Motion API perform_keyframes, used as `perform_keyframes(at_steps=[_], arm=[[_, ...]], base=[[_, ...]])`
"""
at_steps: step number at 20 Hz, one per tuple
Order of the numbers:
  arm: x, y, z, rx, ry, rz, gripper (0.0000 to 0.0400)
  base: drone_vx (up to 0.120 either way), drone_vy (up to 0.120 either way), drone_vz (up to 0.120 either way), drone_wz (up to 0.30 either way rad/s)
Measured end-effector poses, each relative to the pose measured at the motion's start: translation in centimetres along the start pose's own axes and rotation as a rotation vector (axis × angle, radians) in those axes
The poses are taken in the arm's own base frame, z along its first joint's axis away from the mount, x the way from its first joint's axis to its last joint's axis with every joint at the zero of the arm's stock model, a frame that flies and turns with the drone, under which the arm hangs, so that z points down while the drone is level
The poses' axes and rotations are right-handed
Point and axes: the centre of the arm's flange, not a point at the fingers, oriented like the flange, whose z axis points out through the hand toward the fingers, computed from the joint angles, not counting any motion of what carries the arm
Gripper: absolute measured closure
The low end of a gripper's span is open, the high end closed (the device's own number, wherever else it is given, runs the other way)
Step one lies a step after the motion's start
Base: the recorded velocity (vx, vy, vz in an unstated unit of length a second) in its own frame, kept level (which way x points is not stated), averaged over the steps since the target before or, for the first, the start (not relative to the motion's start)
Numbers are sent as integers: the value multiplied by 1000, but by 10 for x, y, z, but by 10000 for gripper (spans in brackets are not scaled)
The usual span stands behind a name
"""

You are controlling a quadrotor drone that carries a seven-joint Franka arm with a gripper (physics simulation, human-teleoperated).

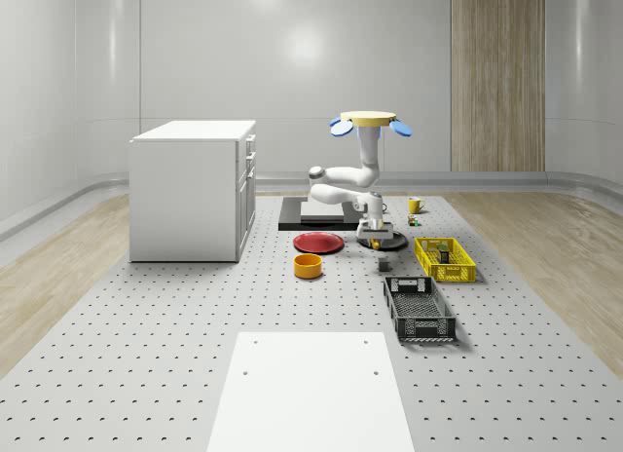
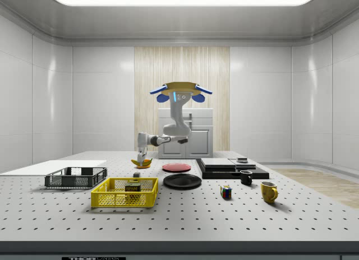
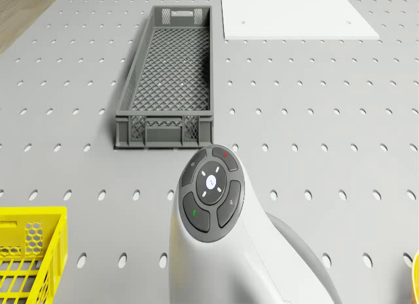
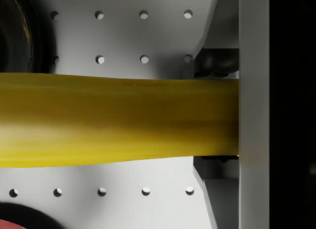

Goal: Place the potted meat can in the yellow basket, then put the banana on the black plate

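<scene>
The drone (image 1: pixel 368 121) hovers over the far middle of the table, its arm bent down to the surface. My gripper (image 1: pixel 373 234) is shut on the banana (image 4: pixel 118 120), a yellow bar across the wrist view. It holds the banana (image 2: pixel 142 161) low over the table, at the edge of the black plate (image 1: pixel 384 243). In the wrist view the dark rim of the black plate (image 4: pixel 15 36) lies to one side of the banana. The potted meat can (image 2: pixel 133 188) lies inside the yellow basket (image 1: pixel 445 260).
A red plate (image 1: pixel 318 242) and an orange bowl (image 1: pixel 308 266) sit to the whole-scene view's left of the black plate. A dark grey crate (image 1: pixel 419 309) lies nearer the front, and a white sheet (image 1: pixel 311 394) beyond it. A white cabinet (image 1: pixel 190 189), a black slab (image 1: pixel 321 214), mugs (image 2: pixel 268 191) and a colour cube (image 2: pixel 226 191) stand around.
</scene>
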Motion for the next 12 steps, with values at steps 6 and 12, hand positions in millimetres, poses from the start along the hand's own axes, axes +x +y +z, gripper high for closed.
perform_keyframes(at_steps=[6, 12], arm=[[0, 0, 0, 0, 0, 0, 199], [0, 0, 0, 0, 0, 0, 199]], base=[[-120, 120, 0, 0], [-120, 120, 0, 0]])
